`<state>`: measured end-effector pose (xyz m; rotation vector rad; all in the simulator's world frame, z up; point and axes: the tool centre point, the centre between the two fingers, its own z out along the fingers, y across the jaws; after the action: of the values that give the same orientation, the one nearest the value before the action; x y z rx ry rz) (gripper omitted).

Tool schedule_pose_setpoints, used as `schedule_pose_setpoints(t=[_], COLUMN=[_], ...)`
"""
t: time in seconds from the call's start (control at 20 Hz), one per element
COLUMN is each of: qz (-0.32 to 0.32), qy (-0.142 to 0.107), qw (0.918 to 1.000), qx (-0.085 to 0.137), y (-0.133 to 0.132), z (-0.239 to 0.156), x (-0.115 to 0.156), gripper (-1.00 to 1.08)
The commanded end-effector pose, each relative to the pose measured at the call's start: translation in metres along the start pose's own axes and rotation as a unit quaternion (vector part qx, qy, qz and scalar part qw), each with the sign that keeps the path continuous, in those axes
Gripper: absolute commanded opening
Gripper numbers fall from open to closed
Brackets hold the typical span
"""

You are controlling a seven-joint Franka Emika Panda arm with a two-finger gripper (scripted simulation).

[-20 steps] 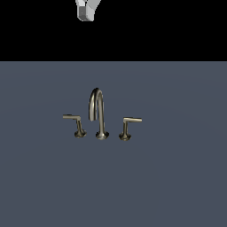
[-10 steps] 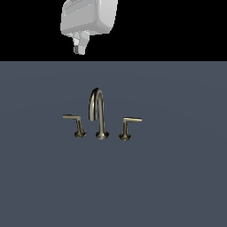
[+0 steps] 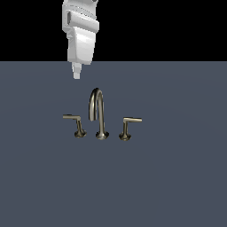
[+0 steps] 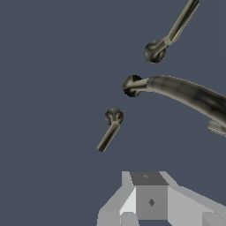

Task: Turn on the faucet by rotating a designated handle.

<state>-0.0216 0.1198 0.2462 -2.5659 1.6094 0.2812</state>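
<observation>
Pincer point(image 3: 76, 74) lower now — brushed-metal handle point(image 3: 75, 123), arched faucet point(image 3: 98, 113)

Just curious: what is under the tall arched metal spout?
Under the tall arched brushed-metal spout only the plain grey-blue surface shows; no basin or drain. Its flared base covers the spot it stands on.

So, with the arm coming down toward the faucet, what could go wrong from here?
1. The pincer hangs above and behind the left-jutting handle; the arched spout stands close beside it, so the arm may bump it.
2. A twin lever looks alike; turning that one would be wrong.
3. The handle's arm is thin, so the pincer may slip off.
</observation>
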Motion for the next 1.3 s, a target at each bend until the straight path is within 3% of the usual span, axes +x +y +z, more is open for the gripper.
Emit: schedule_pose_setpoints(t=[0.0,0.3,0.7,1.25], qz=[0.035,0.114,0.206,0.266], qy=[0.007,0.03,0.067,0.097], qw=[0.9994,0.993,0.9761,0.9585], qx=[0.0,0.004,0.016,0.033], y=[-0.011,-0.034,-0.057,-0.071], z=[0.018,0.062,0.115,0.152], x=[0.001,0.004,0.009,0.013], gripper=[-1.0,-1.0,-1.0,-1.0])
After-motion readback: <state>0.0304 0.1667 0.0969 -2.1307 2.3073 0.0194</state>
